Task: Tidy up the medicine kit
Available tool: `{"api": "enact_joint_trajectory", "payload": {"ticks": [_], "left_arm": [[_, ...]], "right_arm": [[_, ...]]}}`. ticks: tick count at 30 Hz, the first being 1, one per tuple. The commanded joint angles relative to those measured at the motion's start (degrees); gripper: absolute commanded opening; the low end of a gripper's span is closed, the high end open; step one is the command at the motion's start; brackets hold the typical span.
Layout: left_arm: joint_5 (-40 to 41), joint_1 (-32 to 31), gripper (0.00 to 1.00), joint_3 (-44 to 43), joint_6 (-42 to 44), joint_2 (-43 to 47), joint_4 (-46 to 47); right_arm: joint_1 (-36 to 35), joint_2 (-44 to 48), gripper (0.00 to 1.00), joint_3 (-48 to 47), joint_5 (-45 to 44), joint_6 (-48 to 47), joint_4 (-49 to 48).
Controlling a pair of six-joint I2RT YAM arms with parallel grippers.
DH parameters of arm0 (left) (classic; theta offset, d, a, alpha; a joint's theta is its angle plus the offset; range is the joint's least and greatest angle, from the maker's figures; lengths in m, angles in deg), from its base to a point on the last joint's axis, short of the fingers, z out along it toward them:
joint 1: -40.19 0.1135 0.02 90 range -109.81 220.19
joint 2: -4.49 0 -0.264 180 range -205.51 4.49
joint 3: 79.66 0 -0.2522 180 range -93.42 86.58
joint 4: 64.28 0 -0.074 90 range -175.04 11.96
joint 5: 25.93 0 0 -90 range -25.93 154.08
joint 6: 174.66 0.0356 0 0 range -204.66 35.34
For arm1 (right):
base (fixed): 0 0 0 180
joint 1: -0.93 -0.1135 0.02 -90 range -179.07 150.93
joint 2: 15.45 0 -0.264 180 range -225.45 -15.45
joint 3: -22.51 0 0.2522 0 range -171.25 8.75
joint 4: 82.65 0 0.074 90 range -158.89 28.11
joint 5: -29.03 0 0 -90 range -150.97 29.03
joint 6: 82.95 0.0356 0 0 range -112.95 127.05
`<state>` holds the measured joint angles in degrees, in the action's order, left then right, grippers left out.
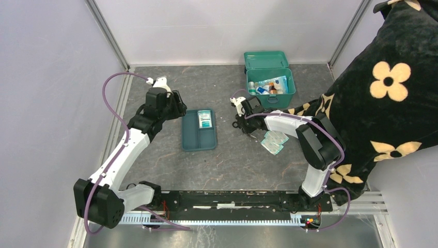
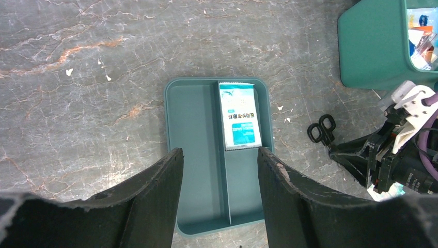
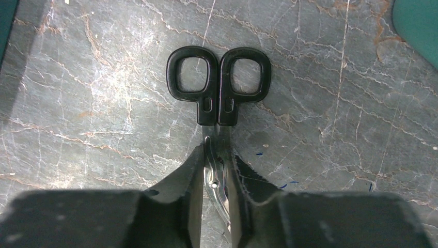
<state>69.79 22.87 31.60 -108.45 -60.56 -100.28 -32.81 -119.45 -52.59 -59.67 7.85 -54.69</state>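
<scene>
The table (image 1: 155,160) is a dark grey slab veined like marble. Pale walls close it at the left and back, with aluminium posts in the far corners. A black rail (image 1: 232,199) carrying both arm bases runs along the near edge. On the right, a black cloth with cream flowers (image 1: 392,82) hangs over the table's edge. The widest bare stretches lie left of the flat teal tray (image 1: 192,137) and in front of it toward the rail. The far right is crowded. The medicine kit (image 1: 272,95) stands there, close to the back wall, with its long axis running left to right. Its mouth faces up and shows packets and small bottles inside. Its lid (image 1: 266,59) is thrown back on the far side toward the wall. The tray lies near the table's middle with its long axis running near to far, and a teal-and-white sachet (image 2: 238,116) sits in the far end of its right compartment. The left gripper (image 2: 219,196) hangs by the tray's far left corner, jaws spread wide and holding nothing. Between tray and kit, the right gripper (image 3: 216,155) has pinched its fingers onto the blades of black-handled scissors (image 3: 218,77), whose handles point away from it. Two pale green packets (image 1: 274,140) lie just beside the right arm.
</scene>
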Motion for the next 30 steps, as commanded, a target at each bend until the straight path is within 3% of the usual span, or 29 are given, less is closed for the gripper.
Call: {"api": "enact_joint_trajectory", "payload": {"ticks": [1,4,10,21,23,26,30], "left_arm": [[-2.05,0.45,0.61,-0.12,0.64,-1.12,1.62],[-3.56,0.50,0.61,-0.15,0.32,-1.99,2.03],[-10.25,-0.23,0.60,2.21,-5.16,-1.94,5.87],[-9.50,-14.45,0.58,4.29,-15.12,-8.86,16.90],[-9.15,-14.98,0.57,3.62,-15.32,-9.81,17.17],[-7.61,-15.16,0.57,3.38,-15.36,-9.13,17.27],[-7.64,-15.20,0.59,4.26,-16.23,-8.94,19.26]], "right_arm": [[-0.10,-2.12,0.18,4.11,0.15,0.95,1.45],[-0.38,-0.78,0.08,5.72,1.49,1.92,-0.05],[-0.43,4.79,0.03,8.18,7.86,6.05,-5.46],[-0.38,9.21,0.00,12.29,11.60,9.91,-11.28],[-0.41,10.27,0.05,12.65,10.45,9.93,-10.95],[-0.57,12.55,0.26,12.57,6.49,9.14,-8.48],[-1.48,14.92,0.43,13.54,3.62,11.06,-7.69]]}}
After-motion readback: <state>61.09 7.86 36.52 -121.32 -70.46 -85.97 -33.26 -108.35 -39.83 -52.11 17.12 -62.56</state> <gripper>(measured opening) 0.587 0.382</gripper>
